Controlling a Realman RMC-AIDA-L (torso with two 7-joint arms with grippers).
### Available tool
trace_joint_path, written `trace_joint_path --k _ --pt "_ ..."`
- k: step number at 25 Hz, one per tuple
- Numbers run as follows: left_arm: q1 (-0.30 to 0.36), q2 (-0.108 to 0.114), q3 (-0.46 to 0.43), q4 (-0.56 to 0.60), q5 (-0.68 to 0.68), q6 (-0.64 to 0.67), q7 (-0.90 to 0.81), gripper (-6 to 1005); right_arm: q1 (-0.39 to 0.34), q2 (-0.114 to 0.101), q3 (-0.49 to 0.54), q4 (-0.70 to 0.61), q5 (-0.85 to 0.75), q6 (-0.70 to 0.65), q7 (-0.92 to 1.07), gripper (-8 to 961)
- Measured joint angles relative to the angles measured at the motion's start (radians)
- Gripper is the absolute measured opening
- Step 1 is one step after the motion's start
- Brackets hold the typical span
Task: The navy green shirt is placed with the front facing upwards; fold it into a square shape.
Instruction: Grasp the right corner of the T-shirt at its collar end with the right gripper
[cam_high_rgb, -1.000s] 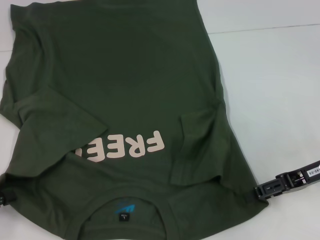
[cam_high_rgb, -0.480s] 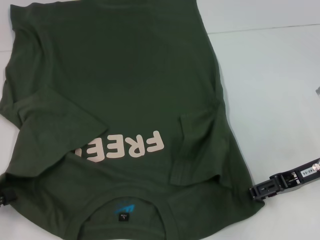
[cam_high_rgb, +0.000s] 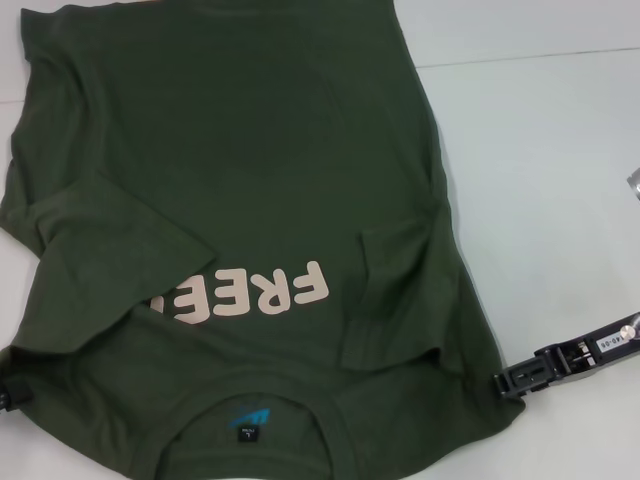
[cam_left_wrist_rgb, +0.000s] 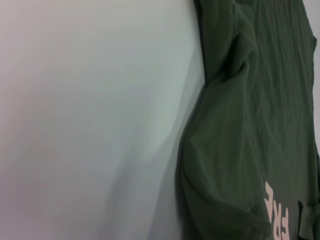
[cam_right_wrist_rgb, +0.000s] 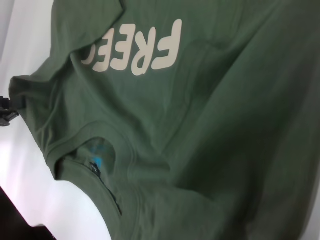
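While the navy green shirt (cam_high_rgb: 250, 200) lies sleeves-folded on the tabletop (cam_high_rgb: 560, 180), both tools, right tool (cam_high_rgb: 500, 383) and left tool (cam_high_rgb: 8, 395), touch its shoulders; grip unclear.

My head camera looks steeply down; both wrist cameras sit close, sharing the "FREE" lettering (cam_high_rgb: 245, 297) with it.

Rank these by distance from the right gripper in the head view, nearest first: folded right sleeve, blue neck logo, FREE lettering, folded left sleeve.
From the right gripper, at the shirt's near right corner:
1. Folded right sleeve, just inboard.
2. FREE lettering, centre chest, and blue neck logo, near edge: too close to call.
3. Folded left sleeve, far side.
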Motion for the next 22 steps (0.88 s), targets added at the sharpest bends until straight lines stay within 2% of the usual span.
trace_joint_path --k 10,22 --pt "-0.002 0.000 0.000 0.002 0.000 -0.003 -0.002 25 -0.001 -0.003 -0.005 -0.001 0.025 -0.006 -0.001 822" --pt "-0.003 0.000 0.000 0.002 0.000 -0.002 -0.002 24 -0.001 -0.004 -0.005 0.004 0.025 -0.001 0.007 710"
